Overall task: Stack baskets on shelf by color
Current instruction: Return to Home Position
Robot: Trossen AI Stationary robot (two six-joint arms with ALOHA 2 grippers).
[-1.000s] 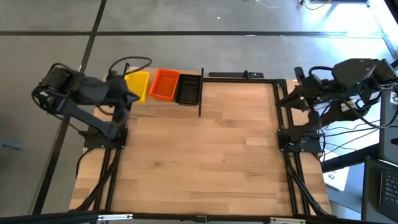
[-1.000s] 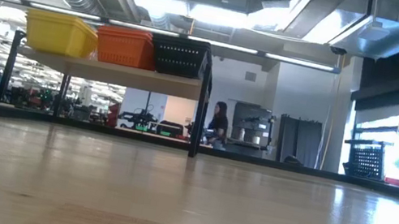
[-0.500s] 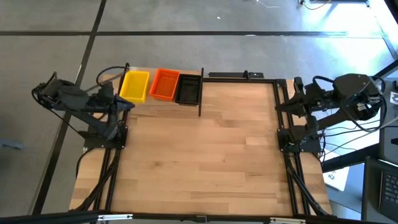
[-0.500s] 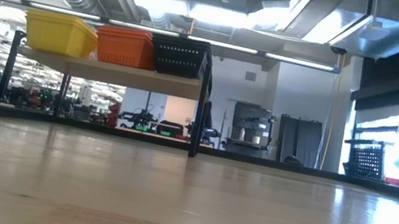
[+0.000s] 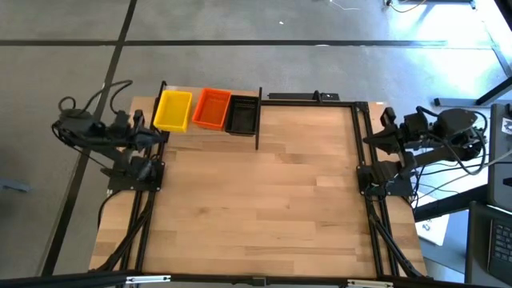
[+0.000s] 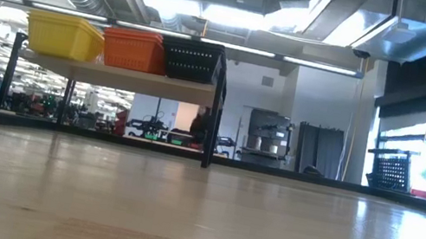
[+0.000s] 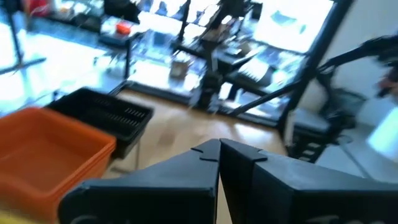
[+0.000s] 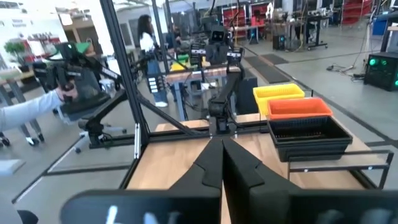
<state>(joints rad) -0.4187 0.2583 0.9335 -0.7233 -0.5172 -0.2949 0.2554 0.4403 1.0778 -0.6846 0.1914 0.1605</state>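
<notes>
Three basket piles stand side by side on the shelf (image 5: pixel 258 120) at the table's far left: yellow (image 5: pixel 173 110), orange (image 5: pixel 211 108), black (image 5: pixel 242 114). The low view shows the yellow (image 6: pixel 63 35), orange (image 6: pixel 132 49) and black (image 6: pixel 193 60) piles resting on the shelf's raised board (image 6: pixel 115 77). My left gripper (image 5: pixel 158 134) is shut and folded back at the table's left edge, near the yellow pile and apart from it. In the left wrist view, my left gripper (image 7: pixel 219 147) faces the orange pile (image 7: pixel 50 149) and the black pile (image 7: pixel 102 115). My right gripper (image 5: pixel 374 138) is shut at the right edge, far from the shelf; in the right wrist view, my right gripper (image 8: pixel 222 144) is shut.
Bare wooden tabletop (image 5: pixel 264 200) spreads in front of the shelf. A black bar (image 5: pixel 312 98) runs along the far edge. Cables hang off the right side (image 5: pixel 448 172). People stand in the room beyond, one sleeve close by (image 8: pixel 25 115).
Both arms drew back and folded down over their bases. The left gripper pulled away from the yellow pile toward the table's left edge, and the right gripper withdrew toward the right edge. The baskets stayed put. A person in the background walked leftward behind the shelf.
</notes>
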